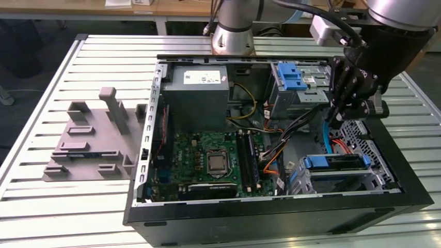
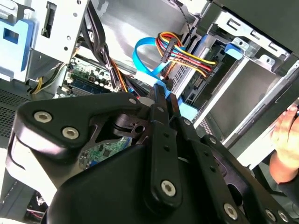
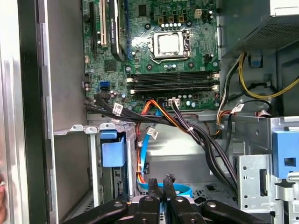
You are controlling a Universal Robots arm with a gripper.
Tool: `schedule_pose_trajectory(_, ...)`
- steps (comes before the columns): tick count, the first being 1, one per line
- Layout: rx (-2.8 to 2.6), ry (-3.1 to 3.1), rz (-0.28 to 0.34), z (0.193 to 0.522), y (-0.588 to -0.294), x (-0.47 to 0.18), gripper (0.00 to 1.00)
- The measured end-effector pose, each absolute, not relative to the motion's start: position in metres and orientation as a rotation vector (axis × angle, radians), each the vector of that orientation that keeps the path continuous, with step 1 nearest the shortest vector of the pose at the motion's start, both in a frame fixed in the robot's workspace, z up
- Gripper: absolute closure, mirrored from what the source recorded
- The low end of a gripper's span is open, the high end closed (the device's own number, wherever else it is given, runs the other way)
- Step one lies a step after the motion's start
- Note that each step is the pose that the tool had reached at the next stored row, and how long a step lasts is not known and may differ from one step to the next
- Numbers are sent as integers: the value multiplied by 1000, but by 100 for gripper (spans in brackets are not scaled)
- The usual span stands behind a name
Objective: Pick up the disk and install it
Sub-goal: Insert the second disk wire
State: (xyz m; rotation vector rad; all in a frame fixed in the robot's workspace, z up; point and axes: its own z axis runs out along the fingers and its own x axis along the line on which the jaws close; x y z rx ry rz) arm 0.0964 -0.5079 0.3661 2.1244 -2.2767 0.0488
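Observation:
The disk (image 1: 339,161), a grey drive in a blue bracket, sits in the drive bay at the case's front corner on the exterior view's right. Both wrist views show its blue bracket end (image 3: 113,150) (image 2: 233,49) in the metal bay. My gripper (image 1: 335,123) hangs inside the open computer case, above and behind that bay, apart from the disk. Its black fingers (image 3: 153,185) stand close together and shut on a blue data cable. The cable (image 2: 145,60) loops right by the fingertips (image 2: 160,95).
The power supply box (image 1: 200,93), the motherboard (image 1: 206,160) and cable bundles (image 3: 196,135) fill the case. A second bay with a blue latch (image 1: 289,77) sits at the back. A grey fixture (image 1: 93,139) lies on the slatted table. A person's hand (image 2: 286,135) is beside the case.

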Motion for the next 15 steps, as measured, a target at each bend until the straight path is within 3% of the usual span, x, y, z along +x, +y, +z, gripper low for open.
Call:
schedule_pose_trajectory(9, 2119, -2269, 71, 364, -511, 96, 84)
schedule_pose_trajectory(15, 2140, -2288, 35, 361, -516, 96, 84)
